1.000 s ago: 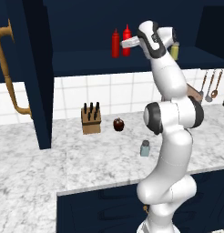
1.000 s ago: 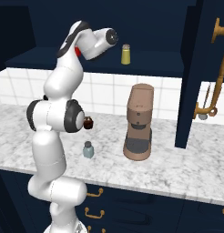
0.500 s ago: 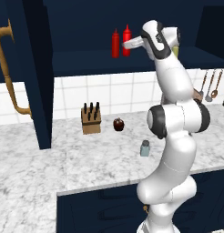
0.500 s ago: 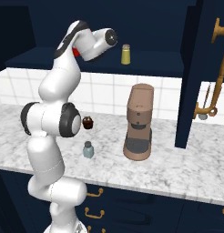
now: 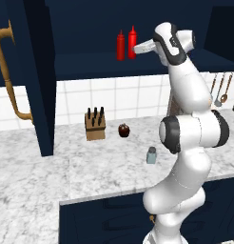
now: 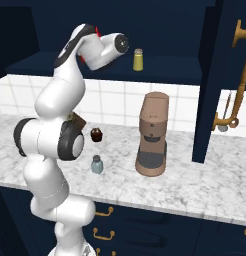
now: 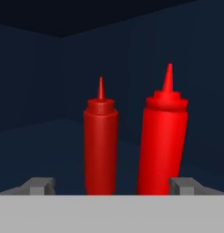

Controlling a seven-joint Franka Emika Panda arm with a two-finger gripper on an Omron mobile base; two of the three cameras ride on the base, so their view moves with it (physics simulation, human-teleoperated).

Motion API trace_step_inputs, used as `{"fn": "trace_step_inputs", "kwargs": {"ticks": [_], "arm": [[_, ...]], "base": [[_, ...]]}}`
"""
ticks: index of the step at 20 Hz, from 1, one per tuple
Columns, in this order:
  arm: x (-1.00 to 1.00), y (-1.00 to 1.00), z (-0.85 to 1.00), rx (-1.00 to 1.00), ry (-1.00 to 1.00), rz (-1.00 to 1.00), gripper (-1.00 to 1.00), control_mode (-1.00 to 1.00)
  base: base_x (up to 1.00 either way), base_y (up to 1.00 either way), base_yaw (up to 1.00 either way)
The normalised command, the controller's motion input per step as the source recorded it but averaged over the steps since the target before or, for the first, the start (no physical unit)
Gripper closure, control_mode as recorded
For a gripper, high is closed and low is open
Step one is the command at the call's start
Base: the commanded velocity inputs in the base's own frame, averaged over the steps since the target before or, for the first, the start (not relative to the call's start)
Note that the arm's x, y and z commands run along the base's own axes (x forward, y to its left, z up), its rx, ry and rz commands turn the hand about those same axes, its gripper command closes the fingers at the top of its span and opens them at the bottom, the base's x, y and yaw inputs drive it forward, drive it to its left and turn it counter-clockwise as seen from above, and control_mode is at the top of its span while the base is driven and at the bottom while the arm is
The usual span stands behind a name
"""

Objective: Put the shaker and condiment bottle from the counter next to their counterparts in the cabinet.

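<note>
Standing free on the cabinet (image 5: 90, 66) shelf, condiment bottle (image 7: 161, 141) (gripper (image 7: 111, 185) fingers spread).

The arm reaches high, its gripper (image 7: 112, 185) level, fingers spread wide apart.

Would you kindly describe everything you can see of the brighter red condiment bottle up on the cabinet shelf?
The condiment bottle is a bright red, smooth, plastic-looking squeeze bottle with a stepped collar and a long pointed nozzle. It stands upright on the dark navy cabinet shelf, close beside the darker, shorter red bottle, with a narrow gap between them. The open gripper sits just in front of it, its fingertips apart and off it.
</note>
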Motion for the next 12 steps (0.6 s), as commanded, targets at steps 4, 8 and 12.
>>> {"fn": "trace_step_inputs", "kwargs": {"ticks": [4,8,12], "arm": [[-0.54,-0.16,0.00,0.00,0.00,0.00,-1.00,-1.00],[-0.69,-0.17,0.00,0.00,0.00,0.00,-1.00,-1.00],[-0.85,-0.15,0.00,0.00,0.00,0.00,-1.00,-1.00]], "base": [[0.00,0.00,0.00],[0.00,0.00,0.00],[0.00,0.00,0.00]]}}
